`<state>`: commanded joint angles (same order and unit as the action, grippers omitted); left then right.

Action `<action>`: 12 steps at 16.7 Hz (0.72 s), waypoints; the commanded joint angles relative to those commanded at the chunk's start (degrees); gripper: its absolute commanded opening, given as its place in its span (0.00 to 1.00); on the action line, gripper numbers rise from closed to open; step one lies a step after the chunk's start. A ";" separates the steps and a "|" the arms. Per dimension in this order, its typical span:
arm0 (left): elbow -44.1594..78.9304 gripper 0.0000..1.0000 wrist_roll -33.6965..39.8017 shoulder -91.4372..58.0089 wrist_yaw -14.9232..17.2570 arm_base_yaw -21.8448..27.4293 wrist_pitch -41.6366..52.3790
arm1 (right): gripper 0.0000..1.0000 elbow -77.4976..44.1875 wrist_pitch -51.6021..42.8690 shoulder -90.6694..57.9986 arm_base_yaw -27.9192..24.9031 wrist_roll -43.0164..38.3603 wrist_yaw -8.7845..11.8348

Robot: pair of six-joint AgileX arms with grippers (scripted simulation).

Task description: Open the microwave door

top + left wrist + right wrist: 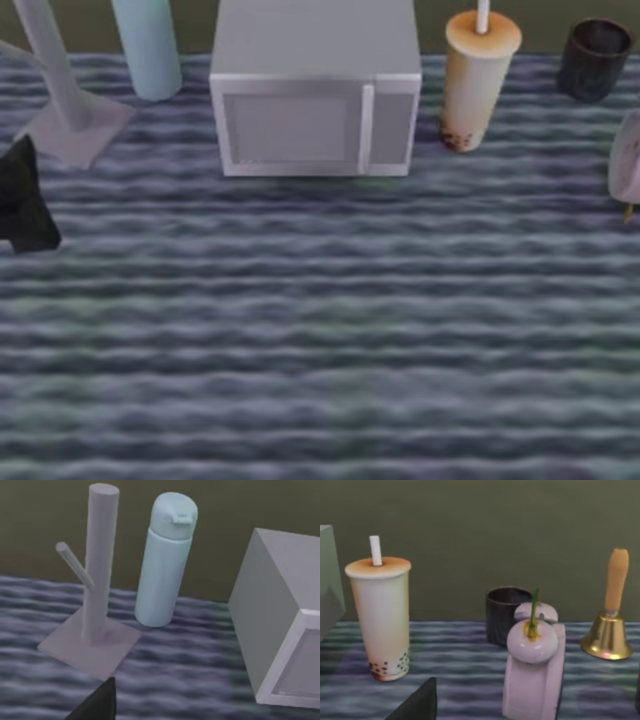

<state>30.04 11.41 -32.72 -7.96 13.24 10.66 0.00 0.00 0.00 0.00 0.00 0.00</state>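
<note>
Matte black angular left gripper (22, 205), no markings

A light-grey microwave (315, 85) stands at the far middle of the blue rippled table (320, 350), its door (295, 128) shut flush with the pale handle bar beside the control strip. To its left are a pale blue bottle (147, 45) and a grey branched stand (62, 95); to its right, a straw cup (477, 80) and a dark cup (594, 58). The left gripper (22, 200) shows as a dark shape at the left edge.
</note>
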 joint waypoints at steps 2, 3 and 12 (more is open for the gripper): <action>9.82 1.00 3.55 -12.76 -2.61 4.26 3.82 | 1.00 0.00 0.00 0.00 0.00 0.00 0.00; 14.79 1.00 5.34 -19.45 -3.93 6.44 5.81 | 1.00 0.00 0.00 0.00 0.00 0.00 0.00; 54.47 1.00 20.20 -71.25 -14.50 24.22 21.77 | 1.00 0.00 0.00 0.00 0.00 0.00 0.00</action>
<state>84.51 31.61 -103.96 -22.46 37.46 32.44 0.00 0.00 0.00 0.00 0.00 0.00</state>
